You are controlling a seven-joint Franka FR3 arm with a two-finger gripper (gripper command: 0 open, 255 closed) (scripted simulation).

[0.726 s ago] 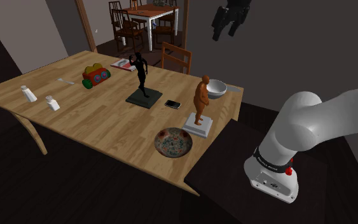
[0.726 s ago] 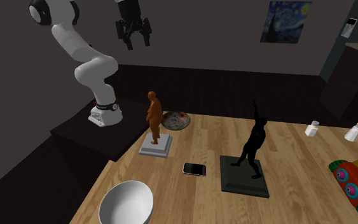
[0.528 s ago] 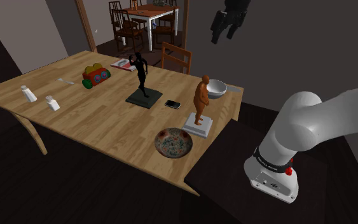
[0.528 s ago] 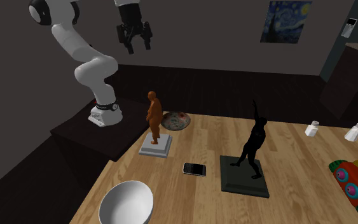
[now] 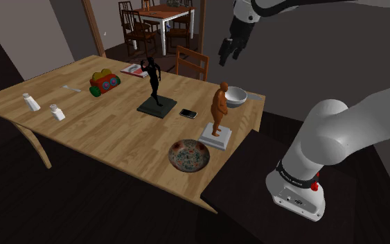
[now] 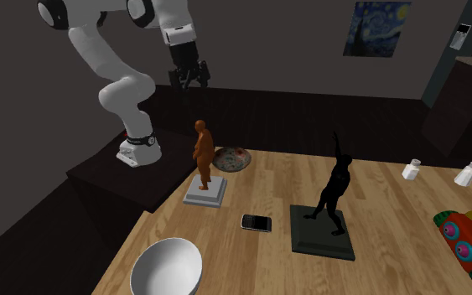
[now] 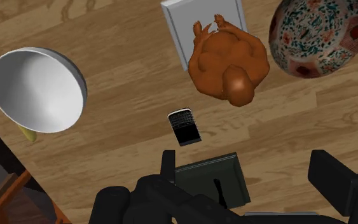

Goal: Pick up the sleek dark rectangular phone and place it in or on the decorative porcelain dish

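Note:
The dark rectangular phone [image 5: 188,113] [image 6: 256,222] lies flat on the wooden table between a black figurine and an orange one. In the wrist view the phone [image 7: 184,126] is far below the hand, just ahead of the fingers. The patterned dish [image 5: 189,154] [image 6: 231,157] [image 7: 320,35] sits near the table edge closest to the stand, beyond the orange figurine from the phone. My gripper [image 5: 228,53] [image 6: 190,81] [image 7: 252,177] hangs high in the air above the table, open and holding nothing.
An orange figurine [image 5: 219,111] on a pale base stands between phone and dish. A black figurine [image 5: 155,83] on a dark base stands beside the phone. A white bowl [image 5: 236,97] sits at the table corner. Two shakers [image 5: 30,102] and a colourful toy [image 5: 104,82] lie further off.
The arm has swung the gripper lower and toward the table, down and to the left in the shoulder view. Nothing on the table has moved.

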